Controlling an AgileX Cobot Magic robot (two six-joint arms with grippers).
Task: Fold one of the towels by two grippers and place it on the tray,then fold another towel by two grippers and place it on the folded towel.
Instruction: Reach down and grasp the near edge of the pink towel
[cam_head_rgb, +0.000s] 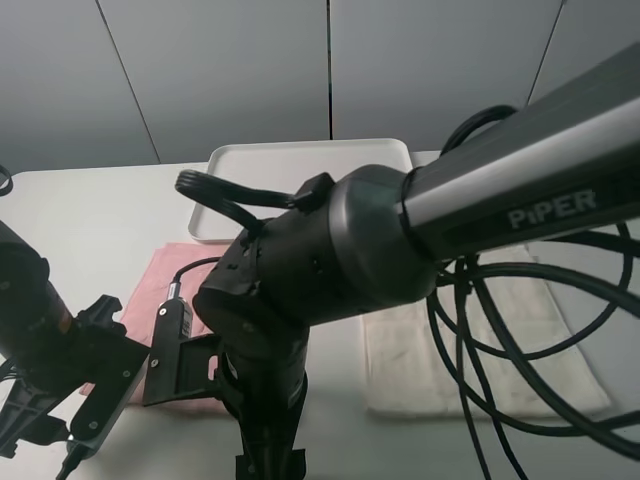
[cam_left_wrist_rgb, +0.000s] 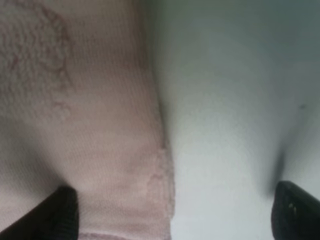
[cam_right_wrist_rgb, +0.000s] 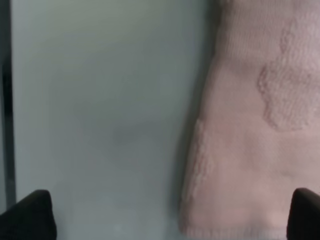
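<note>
Two towels lie on the counter (cam_head_rgb: 90, 210) in front of the one tray (cam_head_rgb: 300, 150): the pink towel (cam_head_rgb: 150, 275) on the left and the cream towel (cam_head_rgb: 400, 360) on the right. Of the two tools, the left tool (cam_left_wrist_rgb: 177, 212) and the right tool (cam_right_wrist_rgb: 167, 215) both gape wide and hold nothing. Each straddles an edge of the pink towel.

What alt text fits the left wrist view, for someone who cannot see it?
Blurred close-up: the left pincer hangs open over a corner of the pale pink towel, one black fingertip above the cloth, the other above the bare grey-white table. Whether it touches the towel cannot be told.
</note>
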